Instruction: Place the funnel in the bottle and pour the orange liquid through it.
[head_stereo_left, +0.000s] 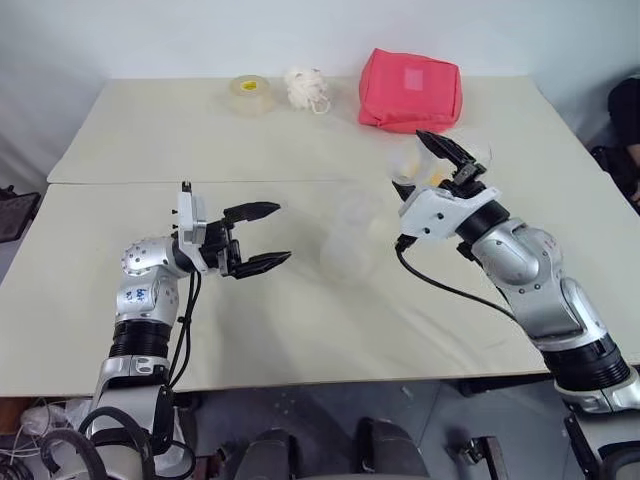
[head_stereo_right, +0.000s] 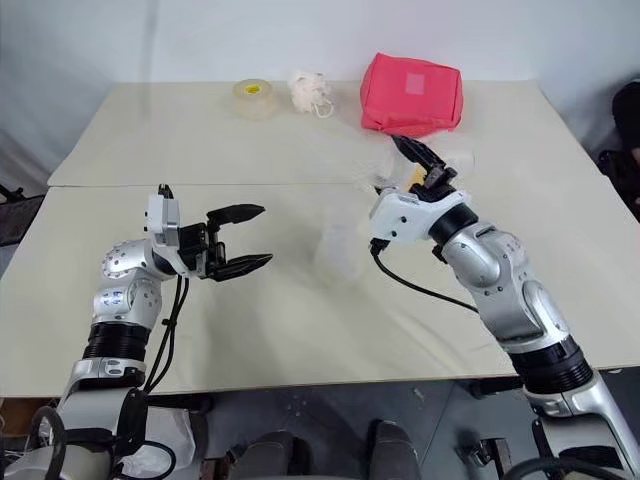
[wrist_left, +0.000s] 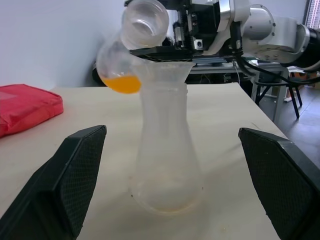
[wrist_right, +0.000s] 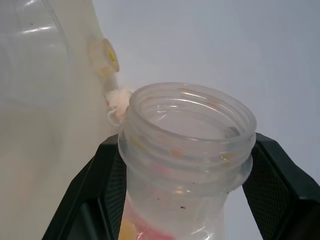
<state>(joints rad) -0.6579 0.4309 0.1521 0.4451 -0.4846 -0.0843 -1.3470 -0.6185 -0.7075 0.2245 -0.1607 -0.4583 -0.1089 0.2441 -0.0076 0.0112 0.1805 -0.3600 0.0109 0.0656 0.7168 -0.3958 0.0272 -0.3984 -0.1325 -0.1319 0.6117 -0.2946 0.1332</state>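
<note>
The whitish translucent bottle (head_stereo_left: 350, 245) stands upright at mid-table with the clear funnel (wrist_left: 165, 75) seated in its mouth. My right gripper (head_stereo_left: 440, 150) is shut on the neck of a clear round jar (wrist_left: 142, 25), held tilted just beyond and to the right of the funnel, its open mouth turned toward the bottle. The orange liquid (wrist_left: 124, 83) pools in the jar's belly. Left of the bottle my left gripper (head_stereo_left: 280, 233) hovers open and level, its fingers (wrist_left: 75, 165) pointing toward the bottle but short of it.
A red pouch (head_stereo_left: 410, 90), a white puff (head_stereo_left: 305, 88) and a tape roll (head_stereo_left: 250, 95) lie along the far table. A seam (head_stereo_left: 150, 182) divides the two tables. A person (head_stereo_left: 627, 110) is at the right edge.
</note>
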